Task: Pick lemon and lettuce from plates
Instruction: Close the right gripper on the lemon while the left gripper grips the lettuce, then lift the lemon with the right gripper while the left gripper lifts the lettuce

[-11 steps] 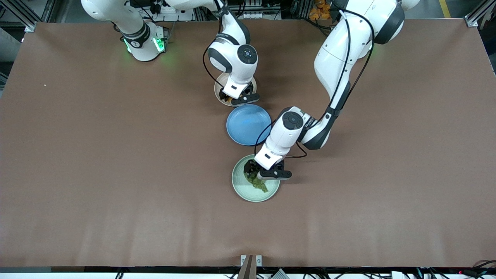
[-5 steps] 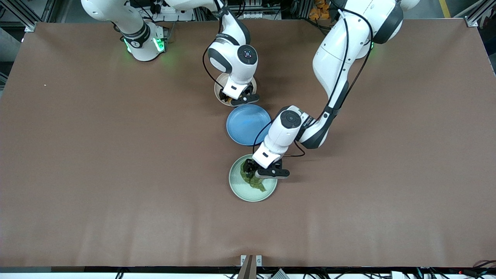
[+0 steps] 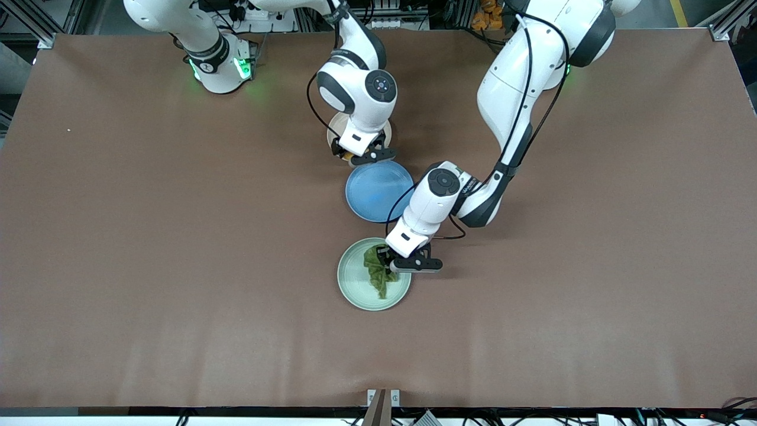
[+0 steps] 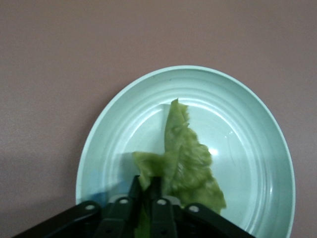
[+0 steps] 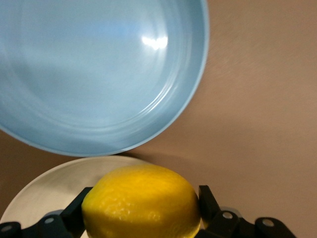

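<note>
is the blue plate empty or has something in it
Empty. The blue plate shows only bare glaze in the front view and the right wrist view; the lemon sits in the right gripper.

This is a robotics lab. Two white Franka arms are bolted at the edge of a broad table covered in plain brown matte sheeting [image 3: 148, 236], one base ringed with green status lights [image 3: 217, 66]. Just past that table's edge by the bases run silver aluminium frame rails [image 3: 35, 26], loose black cables and a white power strip [image 3: 260, 15].
</note>
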Controlling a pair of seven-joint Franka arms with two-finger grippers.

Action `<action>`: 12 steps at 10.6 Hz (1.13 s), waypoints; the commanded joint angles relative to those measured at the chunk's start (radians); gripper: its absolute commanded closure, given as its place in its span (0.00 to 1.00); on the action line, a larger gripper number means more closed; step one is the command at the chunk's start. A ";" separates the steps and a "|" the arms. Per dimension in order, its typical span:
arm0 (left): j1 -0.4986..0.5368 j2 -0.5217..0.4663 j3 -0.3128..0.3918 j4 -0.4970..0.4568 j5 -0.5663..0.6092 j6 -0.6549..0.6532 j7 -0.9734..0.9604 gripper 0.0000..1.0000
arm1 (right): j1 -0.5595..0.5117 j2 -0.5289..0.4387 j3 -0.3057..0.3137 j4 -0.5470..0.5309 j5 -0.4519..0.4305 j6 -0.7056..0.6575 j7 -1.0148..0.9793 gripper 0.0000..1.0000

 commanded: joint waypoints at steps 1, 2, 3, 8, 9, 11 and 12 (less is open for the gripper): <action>-0.013 0.009 0.013 0.018 -0.005 0.012 -0.029 1.00 | -0.108 -0.096 -0.004 -0.007 -0.017 -0.066 -0.130 0.74; -0.010 -0.006 0.013 0.018 -0.007 0.010 -0.029 1.00 | -0.159 -0.125 -0.005 -0.002 -0.016 -0.090 -0.187 0.74; -0.004 -0.029 0.013 0.015 -0.010 0.010 -0.029 1.00 | -0.219 -0.142 -0.005 0.022 -0.017 -0.142 -0.251 0.74; 0.048 -0.207 0.010 -0.006 -0.008 -0.248 -0.044 1.00 | -0.501 -0.164 -0.005 0.166 -0.014 -0.315 -0.474 0.74; 0.062 -0.239 0.010 -0.006 -0.001 -0.333 -0.039 1.00 | -0.558 -0.170 -0.005 0.168 -0.014 -0.313 -0.529 0.74; 0.100 -0.278 0.010 -0.006 -0.001 -0.457 0.034 1.00 | -0.676 -0.172 -0.005 0.167 -0.014 -0.304 -0.647 0.74; 0.118 -0.285 0.010 -0.006 -0.001 -0.502 0.063 1.00 | -0.734 -0.169 -0.005 0.165 -0.014 -0.302 -0.693 0.74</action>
